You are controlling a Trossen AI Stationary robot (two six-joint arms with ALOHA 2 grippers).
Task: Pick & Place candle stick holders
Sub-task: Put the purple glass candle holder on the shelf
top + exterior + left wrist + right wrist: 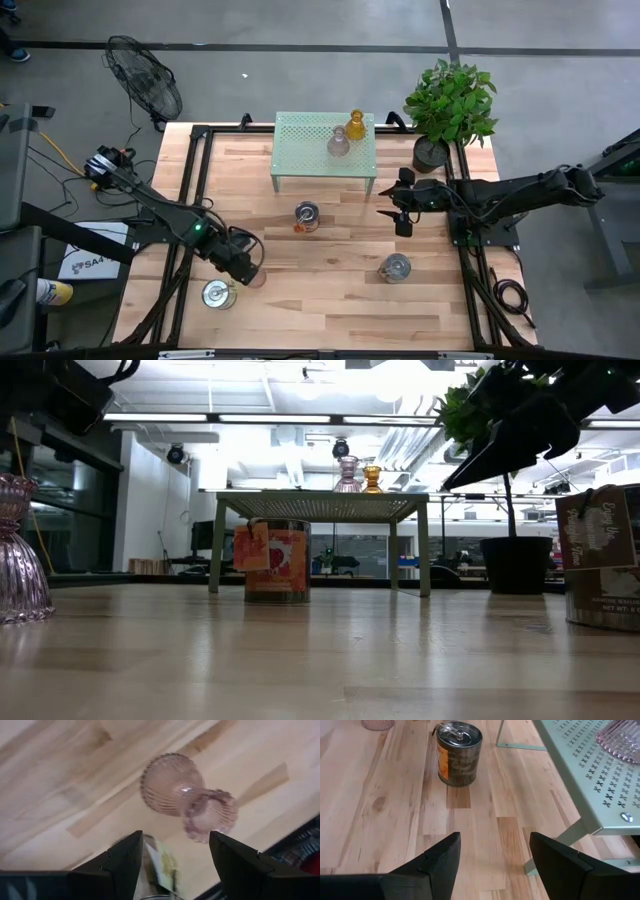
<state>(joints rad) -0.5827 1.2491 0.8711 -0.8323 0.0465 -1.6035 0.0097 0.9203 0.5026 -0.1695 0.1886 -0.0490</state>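
From above, the left gripper sits low over the front-left of the wooden surface, and the holder beneath it is hard to make out. The left wrist view shows it plainly: a ribbed pink glass candle holder with a bell base and scalloped rim stands on the planks ahead of the spread fingers, which grip nothing.

The right gripper hovers just off the mint-green perforated metal stand, near its right leg. Its fingers are wide apart and empty. That wrist view reveals the cross-shaped holes in the stand and the printed label on a silver tin-shaped holder.

On the stand sit a second pink glass holder and an amber glass holder, touching or nearly so. Two more shiny metal holders rest front-left and front-right. The low view shows the orange tag on the centre tin.
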